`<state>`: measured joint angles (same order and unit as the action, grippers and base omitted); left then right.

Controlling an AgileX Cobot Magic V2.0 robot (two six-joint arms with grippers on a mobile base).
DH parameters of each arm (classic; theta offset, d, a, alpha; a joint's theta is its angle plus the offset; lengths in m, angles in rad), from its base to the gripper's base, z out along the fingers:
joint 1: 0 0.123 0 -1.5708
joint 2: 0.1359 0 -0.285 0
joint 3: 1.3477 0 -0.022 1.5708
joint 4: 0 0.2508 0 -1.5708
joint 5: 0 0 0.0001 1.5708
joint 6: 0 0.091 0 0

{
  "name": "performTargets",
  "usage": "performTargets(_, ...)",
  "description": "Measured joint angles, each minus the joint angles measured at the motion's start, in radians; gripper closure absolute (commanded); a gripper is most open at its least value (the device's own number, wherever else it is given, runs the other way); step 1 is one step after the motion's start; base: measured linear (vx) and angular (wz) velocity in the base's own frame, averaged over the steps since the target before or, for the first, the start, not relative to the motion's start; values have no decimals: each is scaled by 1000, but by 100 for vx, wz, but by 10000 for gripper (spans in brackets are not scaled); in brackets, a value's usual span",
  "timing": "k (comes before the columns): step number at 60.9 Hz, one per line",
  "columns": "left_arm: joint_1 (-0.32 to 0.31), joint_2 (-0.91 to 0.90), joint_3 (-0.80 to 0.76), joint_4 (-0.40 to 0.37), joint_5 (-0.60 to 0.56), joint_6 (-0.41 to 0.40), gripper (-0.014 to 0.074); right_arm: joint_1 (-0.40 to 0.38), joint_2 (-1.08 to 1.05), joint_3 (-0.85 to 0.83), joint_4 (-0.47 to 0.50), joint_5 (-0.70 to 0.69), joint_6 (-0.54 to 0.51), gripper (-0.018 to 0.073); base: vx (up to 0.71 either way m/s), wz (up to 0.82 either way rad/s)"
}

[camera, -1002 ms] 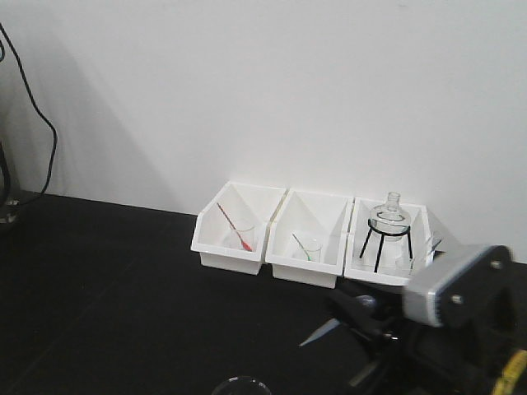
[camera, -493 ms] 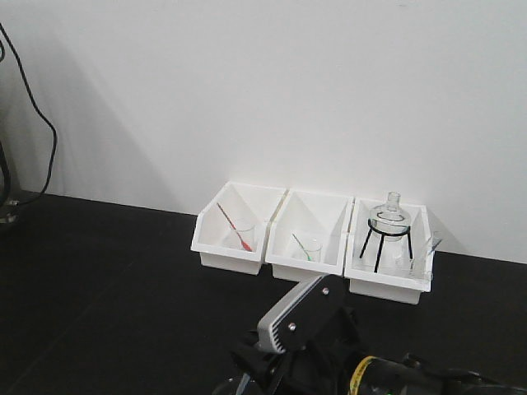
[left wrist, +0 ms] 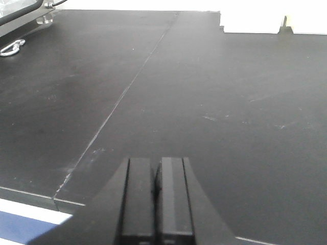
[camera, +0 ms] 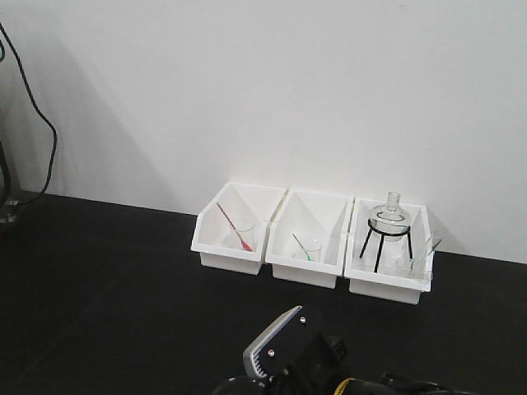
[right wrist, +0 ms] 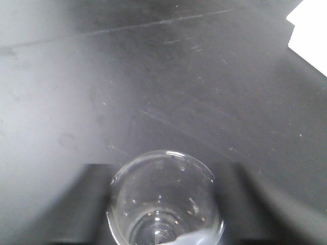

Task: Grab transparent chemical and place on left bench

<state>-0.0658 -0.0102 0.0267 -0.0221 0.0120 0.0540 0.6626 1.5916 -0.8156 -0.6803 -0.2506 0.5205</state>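
In the right wrist view the transparent chemical (right wrist: 166, 204), a clear round-rimmed beaker, is seen from above, with a pale blurred strip at its lower right. My right gripper (right wrist: 162, 176) is shut on it, with a dark finger (right wrist: 94, 204) against each side of the glass. It hangs over the left bench (right wrist: 179, 76), a matte black worktop (camera: 99, 288) against the white wall. In the front view only the right arm's grey wrist housing (camera: 276, 350) shows, at the bottom edge. My left gripper (left wrist: 157, 163) is shut and empty, low over the bench (left wrist: 230, 102) near its front edge.
Three white bins (camera: 239, 247) stand in a row at the wall. They hold a beaker with a red rod (camera: 239, 234), one with a green rod (camera: 309, 247), and a flask on a black tripod (camera: 387, 222) beside a small beaker (camera: 412, 262). A black cable (camera: 41, 115) hangs at the far left.
My right arm swung from the right side of the front view to the bottom centre and sank lower. The glass rim at the bottom edge stayed about where it was.
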Motion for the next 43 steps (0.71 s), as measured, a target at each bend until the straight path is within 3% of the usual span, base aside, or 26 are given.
performTargets(12, 0, 0, 0, 0, 0, 0, 600, 0, -111, 0, 0, 81, 36, -80, 0, 0)
performTargets(22, 0, 0, 0, 0, 0, 0, 600, 15, -329, 0, 7, 283, 88, -32, 0, 0)
performTargets(43, 0, 0, 0, 0, 0, 0, 600, 158, -679, 0, 45, 631, 96, 26, 0, 0)
